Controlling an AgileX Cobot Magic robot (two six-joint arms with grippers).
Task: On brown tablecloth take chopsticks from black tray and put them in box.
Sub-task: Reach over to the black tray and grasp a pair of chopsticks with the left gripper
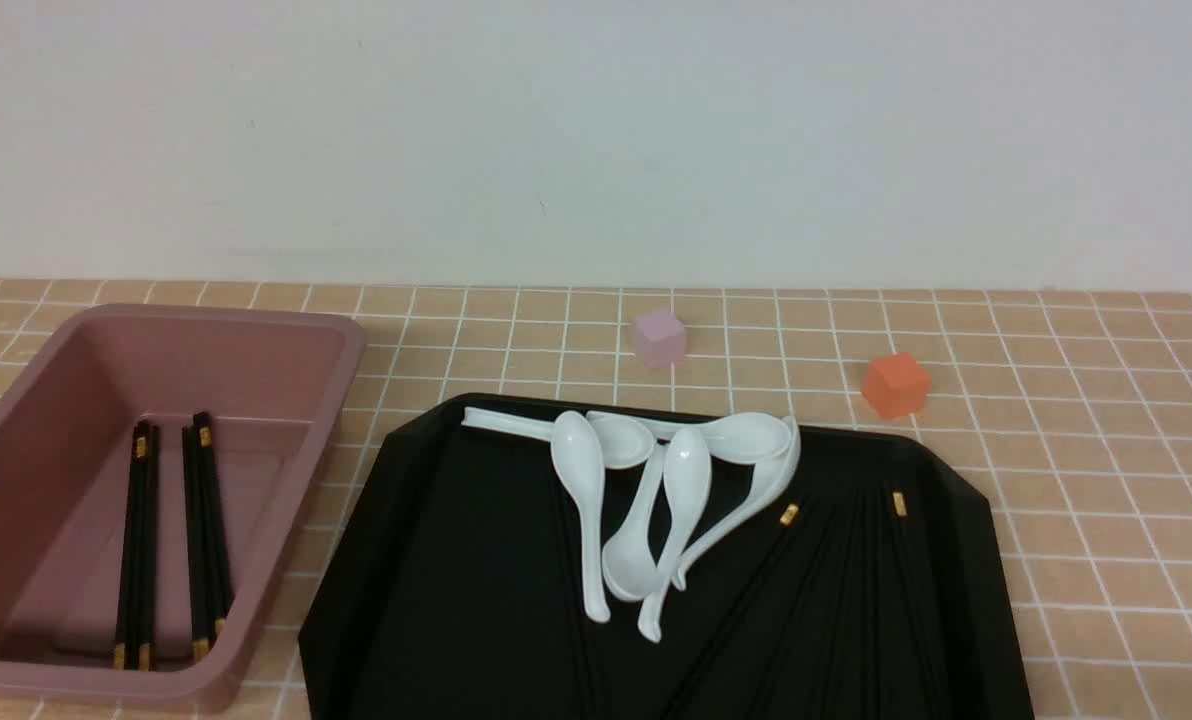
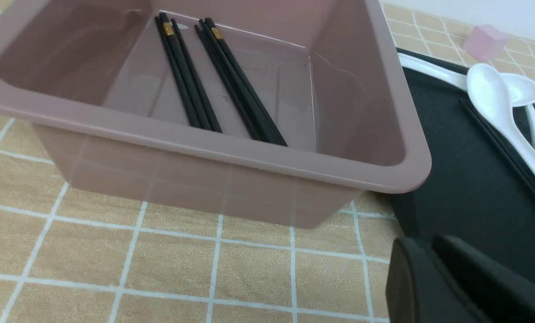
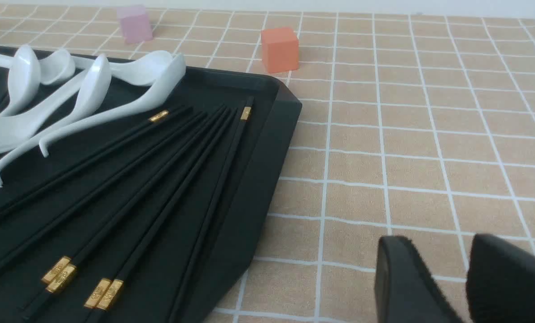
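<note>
The brown tablecloth [image 1: 1106,480] covers the table. On the left stands the box [image 1: 56,400], with several chopsticks [image 1: 141,540] lying lengthwise on its floor in two bunches. More chopsticks [image 3: 160,179] fan out on the right half of the black tray [image 1: 456,600], gold bands at both ends. Neither gripper shows in the front view. In the left wrist view my left gripper [image 2: 422,242] hangs shut and empty over the cloth by the near corner of the box [image 2: 204,148]. My right gripper [image 3: 440,244] is open and empty over bare cloth, off the tray's [image 3: 258,170] side.
Several white soup spoons [image 1: 646,490] lie piled across the tray's far middle. Behind the tray, a small pink cube [image 1: 658,337] and an orange cube [image 1: 896,384] sit on the cloth. A white wall closes off the back of the table.
</note>
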